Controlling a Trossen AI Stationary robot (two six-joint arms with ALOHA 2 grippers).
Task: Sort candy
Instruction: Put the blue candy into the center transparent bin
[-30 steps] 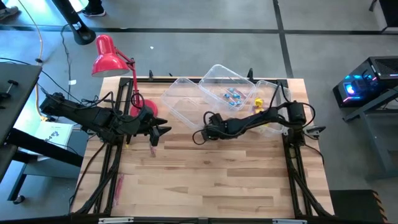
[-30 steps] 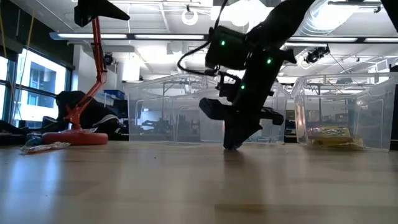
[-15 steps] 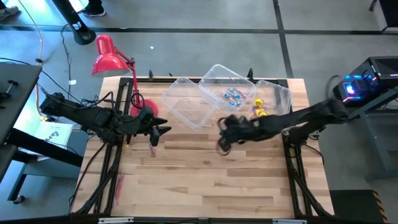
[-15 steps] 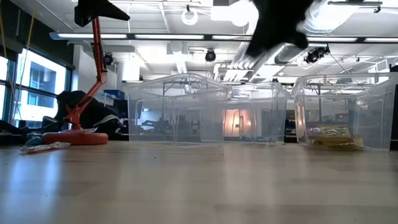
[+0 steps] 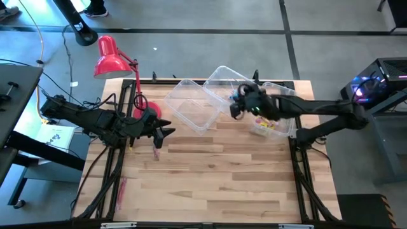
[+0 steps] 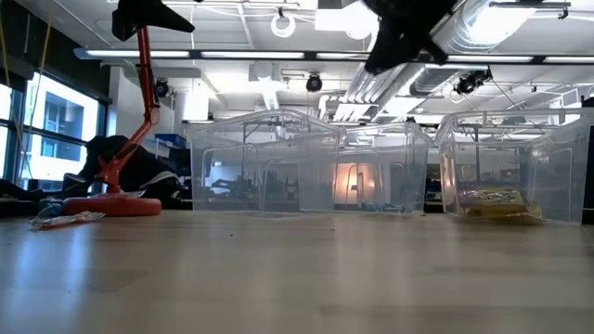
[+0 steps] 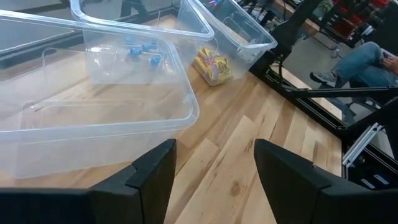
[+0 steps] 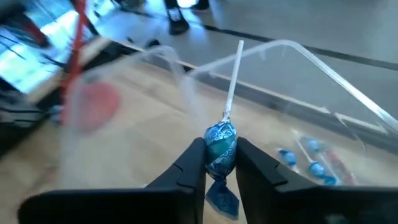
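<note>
My right gripper (image 5: pixel 236 107) hangs above the middle clear bin (image 5: pixel 222 75), shut on a blue-wrapped sweet on a thin white stick (image 8: pixel 221 144). Blue pieces (image 8: pixel 310 160) lie on that bin's floor. Yellow packets (image 5: pixel 266 124) lie in the right bin; the low view shows them as well (image 6: pixel 492 204). Slim red sticks (image 5: pixel 121 189) rest flat on the table near its left edge, and another (image 5: pixel 156 152) lies by my left gripper. My left gripper (image 5: pixel 168 132) is open, high over the table beside the lamp base. My right gripper pinches the sweet's blue-wrapped head (image 8: pixel 219 138) between its two fingers. The white stick (image 8: pixel 234 78) points straight out past the fingertips, and the twisted wrapper tail (image 8: pixel 222 198) sits back between the fingers. The sweet is lifted clear of the table, above the bin.
Three clear bins stand along the far edge: left (image 5: pixel 188 105), middle and right (image 5: pixel 285 95). A red desk lamp (image 5: pixel 111 57) stands at the far left corner, with its base (image 5: pixel 145 109) on the table. The near half of the table (image 5: pixel 210 184) is bare wood.
My right gripper rose from the middle of the table and swung toward the far right edge, ending above the middle bin with the blue sweet lifted clear in its fingers. In the low view it left the table top and climbed to the upper edge.
</note>
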